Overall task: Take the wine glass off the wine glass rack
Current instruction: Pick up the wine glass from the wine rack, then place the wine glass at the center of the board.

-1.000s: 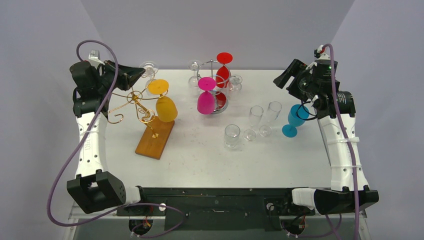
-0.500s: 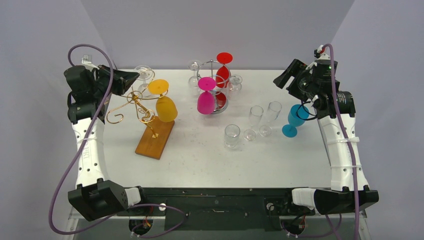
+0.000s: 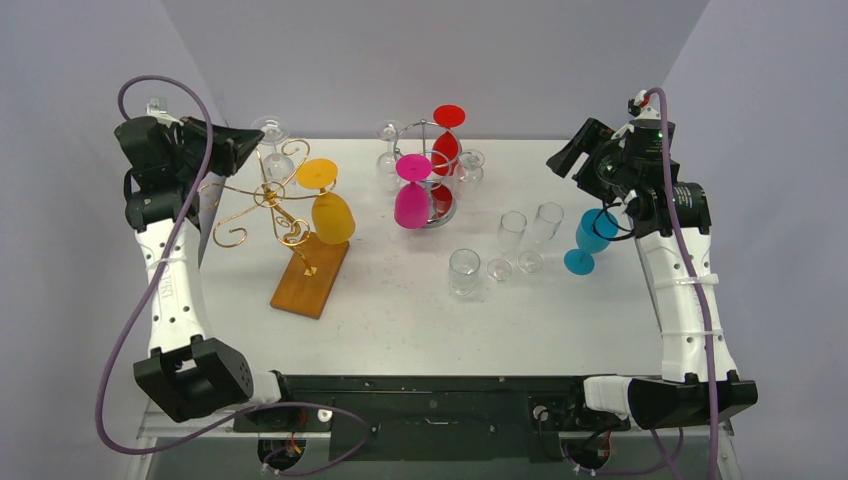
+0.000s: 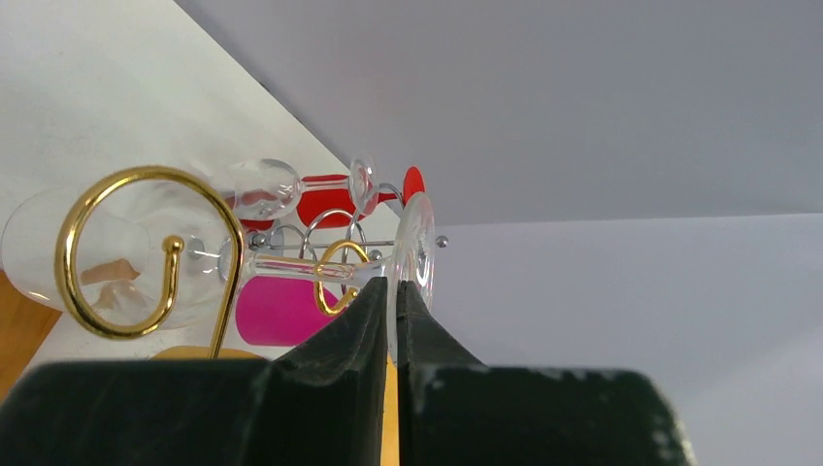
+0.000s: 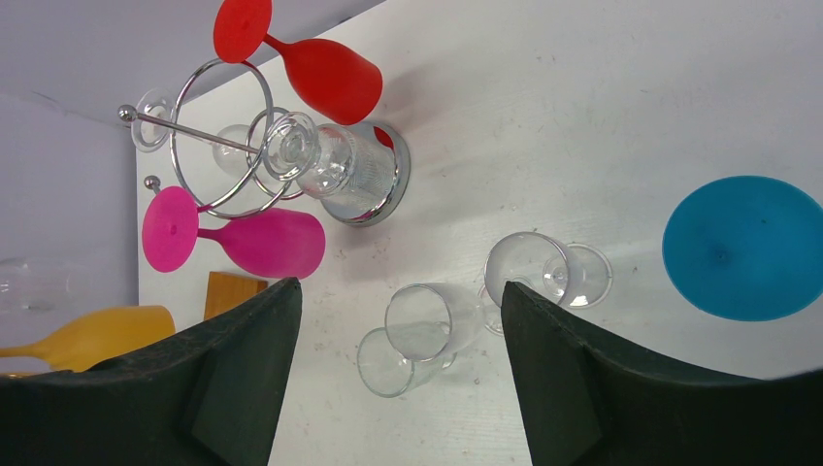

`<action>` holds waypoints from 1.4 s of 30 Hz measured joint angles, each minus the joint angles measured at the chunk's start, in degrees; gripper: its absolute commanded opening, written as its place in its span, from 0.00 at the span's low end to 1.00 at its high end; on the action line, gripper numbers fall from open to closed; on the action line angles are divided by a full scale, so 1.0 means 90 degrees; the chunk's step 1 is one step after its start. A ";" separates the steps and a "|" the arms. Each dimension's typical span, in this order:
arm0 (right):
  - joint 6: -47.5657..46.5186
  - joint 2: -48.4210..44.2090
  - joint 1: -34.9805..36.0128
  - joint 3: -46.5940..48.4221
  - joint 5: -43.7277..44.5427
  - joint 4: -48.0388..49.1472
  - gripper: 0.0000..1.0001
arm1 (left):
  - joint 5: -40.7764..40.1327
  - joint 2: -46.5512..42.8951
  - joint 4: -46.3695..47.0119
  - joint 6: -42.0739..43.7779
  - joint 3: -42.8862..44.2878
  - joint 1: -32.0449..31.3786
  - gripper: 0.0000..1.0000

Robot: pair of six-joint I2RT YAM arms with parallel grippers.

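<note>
Two racks (image 3: 270,195) (image 3: 447,207), four coloured wine glasses (image 3: 333,217) (image 3: 411,203) (image 3: 446,150) (image 3: 594,230), five clear wine glasses (image 3: 272,130) (image 3: 388,135) (image 3: 470,160) (image 3: 463,272) (image 3: 512,228) (image 3: 548,218), one clear tumbler.

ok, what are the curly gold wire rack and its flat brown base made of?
Curly gold wire rack: apparently bent metal rod, polished gold finish, bright glints along curls. Flat brown base: probably wood, smooth orange-brown, faint sheen.

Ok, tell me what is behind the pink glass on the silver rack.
Behind the pink glass, a red glass, a left clear glass and a right clear glass hang on the silver rack. The pink bowl hides part of the rack's round base.
</note>
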 measured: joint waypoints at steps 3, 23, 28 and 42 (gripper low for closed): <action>0.0000 0.0000 0.0000 0.0000 0.0002 -0.0002 0.70 | -0.0032 0.0248 0.0100 -0.0053 0.0233 0.0022 0.00; 0.0053 0.0002 0.0002 0.0002 0.0005 0.0097 0.71 | -0.0172 0.1836 0.0423 -0.0323 0.2878 -0.0381 0.00; 0.0202 0.0002 0.0068 0.0002 0.0000 0.0357 0.72 | -0.0209 0.2149 0.0590 -0.0491 0.3427 -0.0809 0.00; 0.0702 0.0002 0.0527 -0.0180 -0.0301 0.1683 0.81 | -0.0860 0.2212 0.1263 -0.1389 0.3609 -0.2841 0.00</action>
